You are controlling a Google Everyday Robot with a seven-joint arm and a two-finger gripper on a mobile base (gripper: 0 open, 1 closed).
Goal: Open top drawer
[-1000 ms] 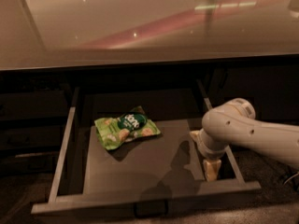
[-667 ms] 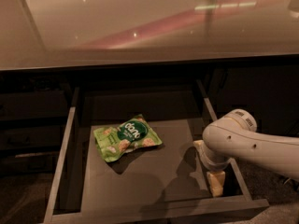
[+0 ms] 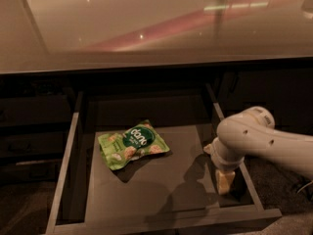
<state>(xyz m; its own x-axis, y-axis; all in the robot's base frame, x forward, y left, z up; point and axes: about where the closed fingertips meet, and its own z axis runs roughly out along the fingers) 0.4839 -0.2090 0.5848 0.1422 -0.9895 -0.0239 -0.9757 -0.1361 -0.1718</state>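
Observation:
The top drawer point(image 3: 161, 218) is pulled out far from under the counter. Its flat grey floor and thin side walls show, and its front panel runs along the bottom edge of the view. My gripper point(image 3: 225, 181) hangs from the white arm at the right and sits inside the drawer, close to the right side wall near the front. The arm's wrist covers most of it.
A green snack bag point(image 3: 133, 144) lies on the drawer floor, left of centre. A glossy beige countertop point(image 3: 146, 28) overhangs the back. Dark cabinet fronts point(image 3: 34, 131) stand to the left. The white arm point(image 3: 274, 143) crosses the drawer's right edge.
The drawer has slid further out toward the camera, with the snack bag carried along. My arm and gripper have moved with it toward the front right.

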